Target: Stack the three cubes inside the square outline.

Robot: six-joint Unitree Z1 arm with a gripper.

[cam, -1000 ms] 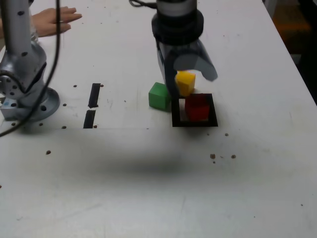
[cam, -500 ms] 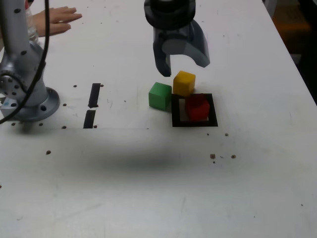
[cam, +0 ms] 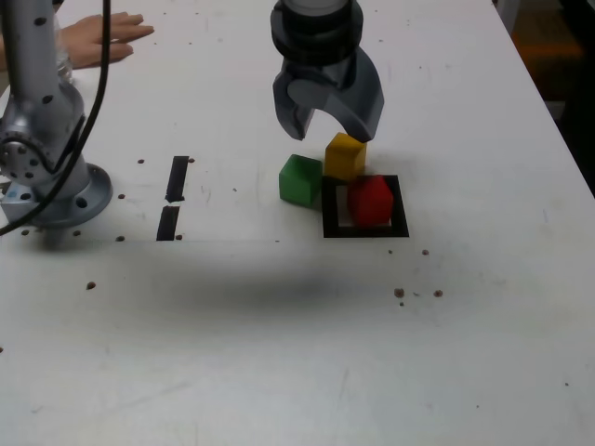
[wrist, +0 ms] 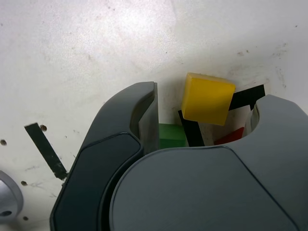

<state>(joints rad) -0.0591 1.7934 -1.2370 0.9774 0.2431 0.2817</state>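
The red cube [cam: 370,201] sits tilted inside the black square outline [cam: 364,230]. At the outline's far left corner stands the yellow cube [cam: 345,156], and the green cube [cam: 299,179] is just to the exterior view's left of it. My gripper [cam: 332,128] hangs open above and slightly behind the yellow cube, holding nothing. In the wrist view the yellow cube [wrist: 207,98] shows between the spread fingers [wrist: 144,115], with slivers of the green cube [wrist: 172,134], the red cube [wrist: 232,136] and the outline [wrist: 248,95] below it.
The arm's grey base [cam: 46,177] stands at the exterior view's left, with a person's hand [cam: 102,37] resting behind it. Two short black tape strips [cam: 177,178] lie between the base and the cubes. Dark specks dot the white table [cam: 279,353].
The gripper has stayed at about the same height above the cubes, shifted a little toward the exterior view's left, and its jaws have spread slightly. The three cubes have stayed in place.
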